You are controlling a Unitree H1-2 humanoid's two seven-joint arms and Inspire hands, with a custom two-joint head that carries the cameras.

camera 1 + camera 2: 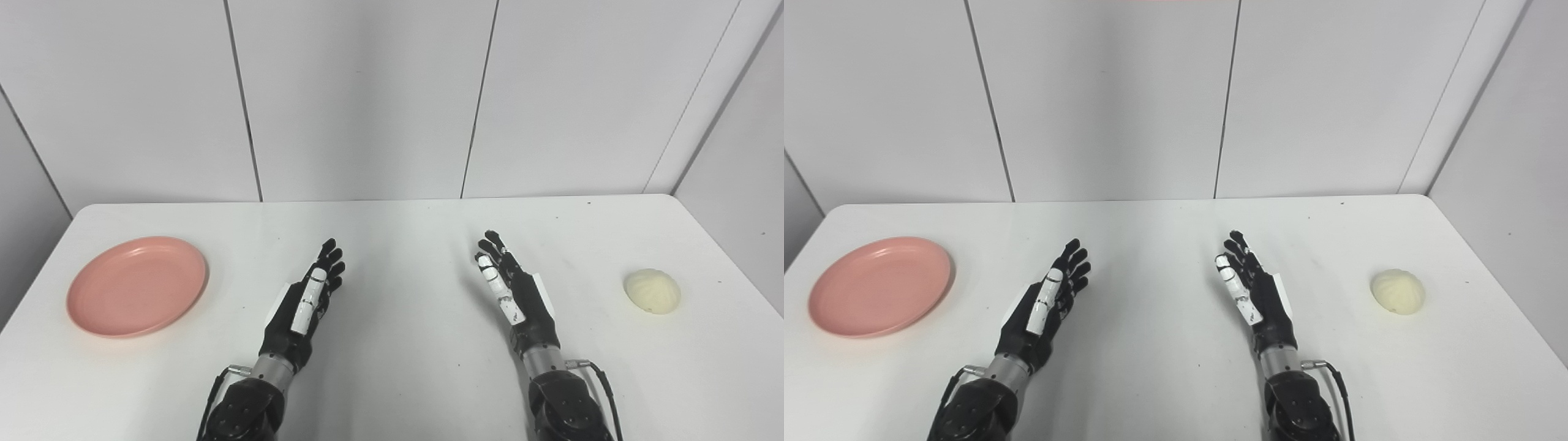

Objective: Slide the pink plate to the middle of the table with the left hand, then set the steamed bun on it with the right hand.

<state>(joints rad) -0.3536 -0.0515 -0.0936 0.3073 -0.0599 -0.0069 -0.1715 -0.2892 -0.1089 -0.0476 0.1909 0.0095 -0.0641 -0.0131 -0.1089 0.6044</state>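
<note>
fingers: i see both sets straight and spread, holding nothing
left hand: lower centre-left
right hand: lower centre-right
plate: far left
bun: far right, on table

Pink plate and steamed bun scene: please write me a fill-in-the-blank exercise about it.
1. The pink plate lies on the table's ____ side.
2. The steamed bun lies to the ____ of the right hand.
3. The left hand holds ____, its fingers open.

Missing words: left; right; nothing
</note>
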